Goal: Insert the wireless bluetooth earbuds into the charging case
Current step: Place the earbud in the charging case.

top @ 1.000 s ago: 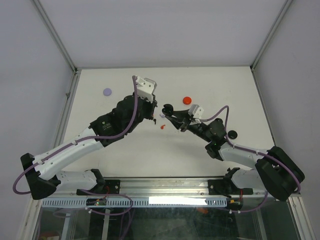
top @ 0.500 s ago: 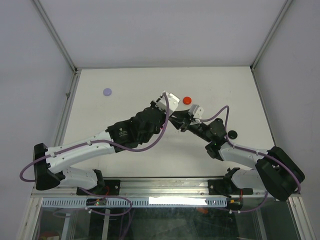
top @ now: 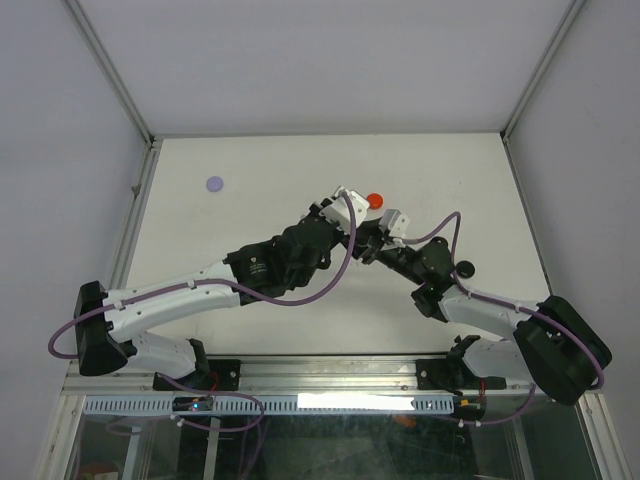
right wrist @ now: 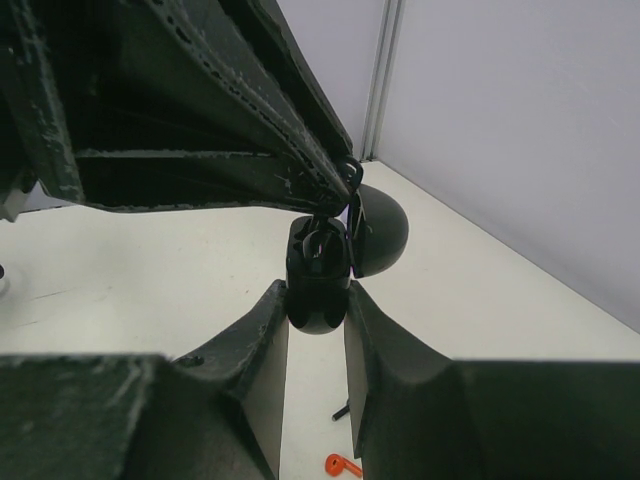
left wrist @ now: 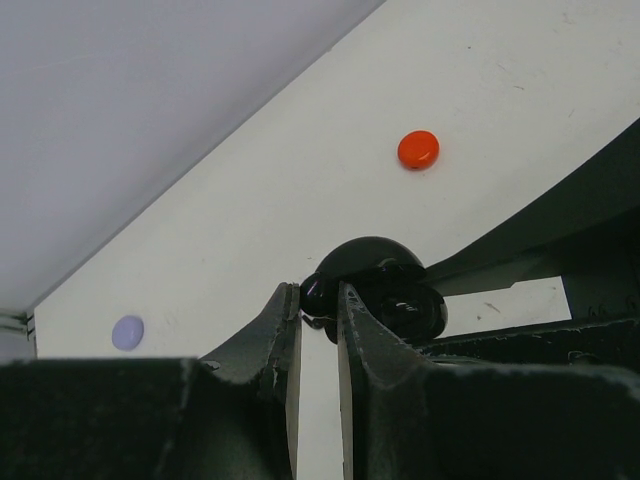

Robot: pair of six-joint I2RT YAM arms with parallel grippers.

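Open table (top: 250, 165) around crowded black case (left wrist: 375, 265).

The left arm (top: 170, 297) and right arm (top: 480, 310) are built of white shell links joined by black joint housings. Each ends in a bulky black shoulder block. A lavender cable (top: 300, 298) loops loosely along each. A small white bracket (top: 350, 197) caps each wrist. The left claw (left wrist: 318, 300) and right claw (right wrist: 317, 300) have matte black, wedge-shaped fingers with pale scuffs.
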